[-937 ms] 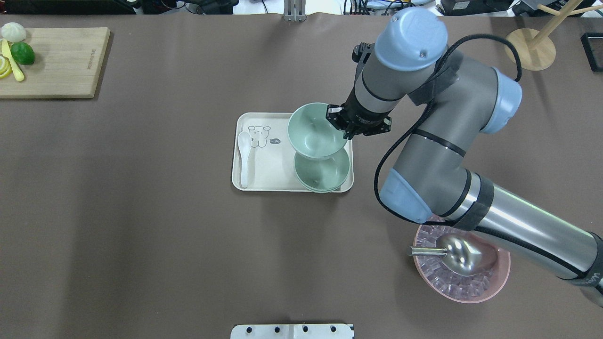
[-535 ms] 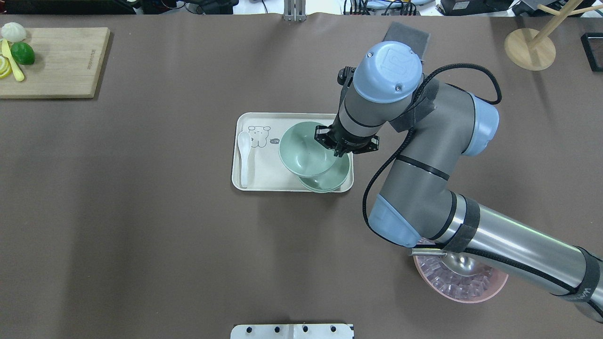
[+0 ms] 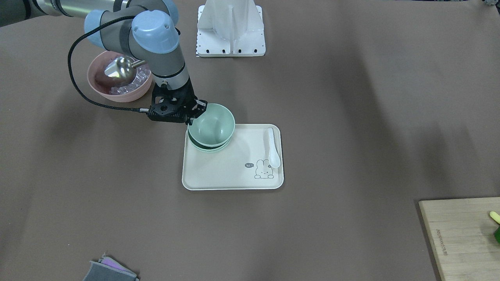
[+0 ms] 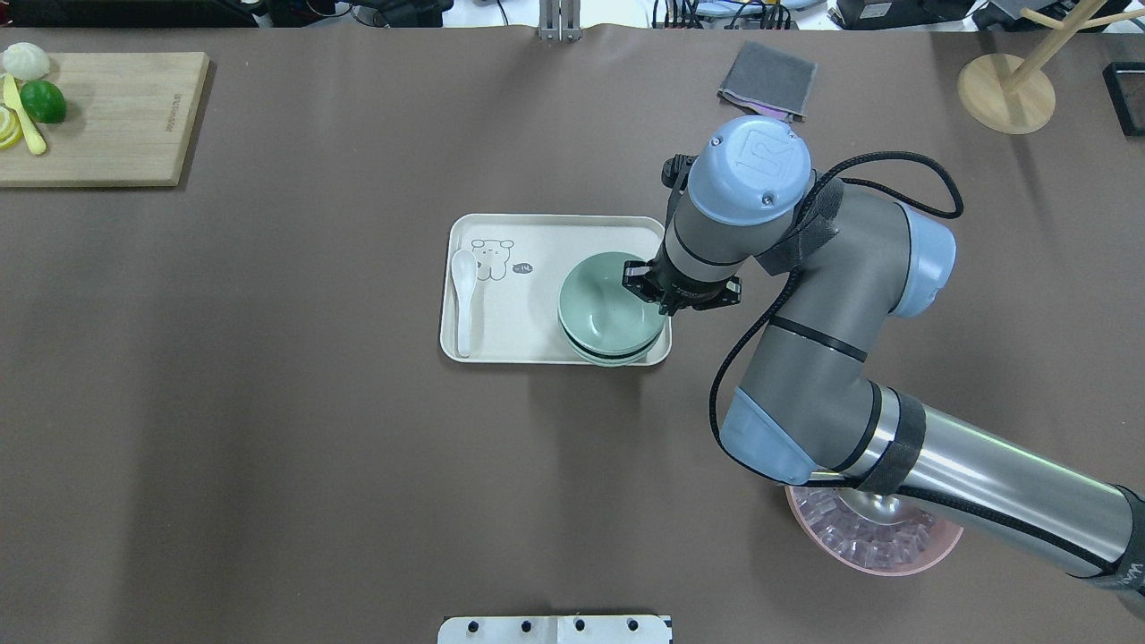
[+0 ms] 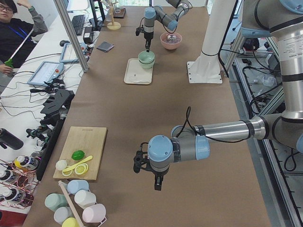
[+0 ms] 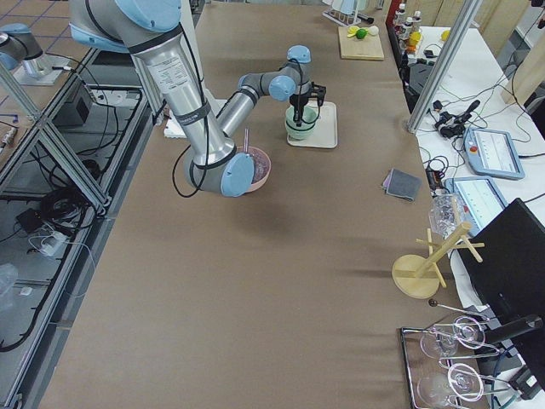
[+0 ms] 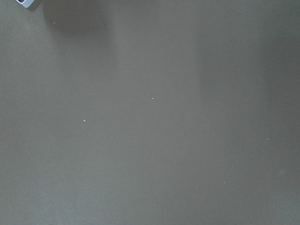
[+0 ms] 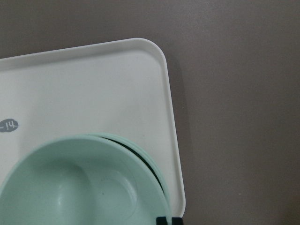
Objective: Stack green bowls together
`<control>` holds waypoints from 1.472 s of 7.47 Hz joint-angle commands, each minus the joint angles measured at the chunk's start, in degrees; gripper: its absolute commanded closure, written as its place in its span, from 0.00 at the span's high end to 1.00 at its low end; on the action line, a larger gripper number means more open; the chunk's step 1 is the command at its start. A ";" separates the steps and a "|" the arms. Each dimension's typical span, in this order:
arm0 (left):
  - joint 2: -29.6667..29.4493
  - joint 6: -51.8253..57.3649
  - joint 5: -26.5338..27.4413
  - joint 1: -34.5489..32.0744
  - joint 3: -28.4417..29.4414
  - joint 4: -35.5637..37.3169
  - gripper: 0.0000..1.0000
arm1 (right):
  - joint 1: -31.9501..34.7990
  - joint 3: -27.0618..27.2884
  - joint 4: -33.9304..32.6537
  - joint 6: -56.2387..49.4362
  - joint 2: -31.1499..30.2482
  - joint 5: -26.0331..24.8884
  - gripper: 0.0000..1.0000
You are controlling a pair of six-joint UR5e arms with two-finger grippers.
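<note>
The green bowls (image 4: 606, 309) sit nested in one stack at the right end of the cream tray (image 4: 523, 344), also seen in the front-facing view as the green bowls (image 3: 211, 128) on the tray (image 3: 230, 173). My right gripper (image 4: 664, 302) is shut on the right rim of the top bowl, which rests in the stack. In the right wrist view the top bowl (image 8: 84, 187) fills the lower left, with lower rims showing just beside it. My left gripper (image 5: 158, 182) hangs over bare table far from the tray; I cannot tell whether it is open or shut.
A white spoon (image 4: 463, 295) lies at the tray's left end. A pink bowl of ice (image 4: 872, 546) sits under my right arm. A cutting board with fruit (image 4: 107, 116) is far left, a grey cloth (image 4: 767, 80) and a wooden stand (image 4: 1006, 94) are far right.
My right gripper carried the raised, tilted bowl toward the robot's side and lowered it level into the stack on the tray. The arm's elbow shifted, uncovering the grey cloth.
</note>
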 commanded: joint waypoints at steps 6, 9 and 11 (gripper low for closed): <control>0.01 0.00 0.00 -0.09 -0.04 -0.17 0.98 | -0.39 -0.08 0.10 0.17 -0.01 0.01 0.00; 0.01 0.00 0.00 -0.09 -0.12 -0.26 0.98 | -0.83 -0.35 0.10 0.17 -0.01 -0.08 0.00; 0.01 0.00 0.00 -0.09 -0.56 -0.26 0.98 | -0.83 -0.52 0.10 0.08 0.08 -0.08 0.00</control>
